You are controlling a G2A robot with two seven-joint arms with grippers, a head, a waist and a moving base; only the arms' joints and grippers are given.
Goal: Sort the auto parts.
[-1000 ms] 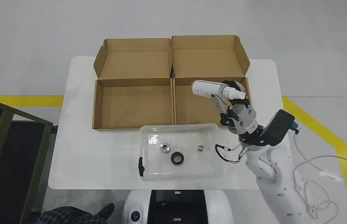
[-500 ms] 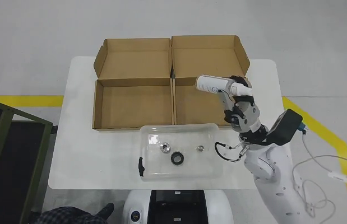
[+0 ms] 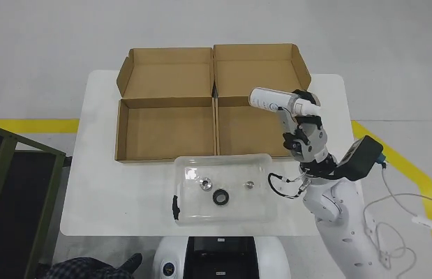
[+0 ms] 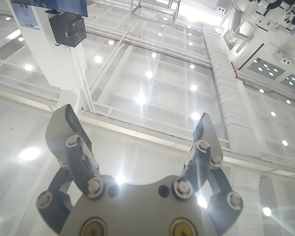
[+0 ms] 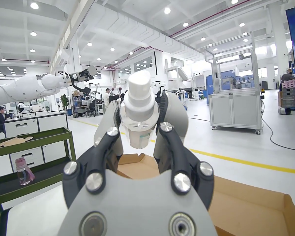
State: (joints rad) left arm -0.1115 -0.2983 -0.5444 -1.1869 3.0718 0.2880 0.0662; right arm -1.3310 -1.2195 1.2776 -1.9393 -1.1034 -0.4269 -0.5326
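Placement is in hand: the right end effector point(image 3: 300, 111) is clamped on a white bottle point(image 3: 270, 101), held over the right cardboard box point(image 3: 243, 134), one o'clock from the clear tray point(image 3: 222, 157). Next move calls for lowering it and letting go inside. The left end effector point(image 4: 137, 133) gapes, empty.

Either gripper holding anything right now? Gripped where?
Right gripper clamps the white spray bottle at its neck, just below the pump head. Left gripper is open, empty.
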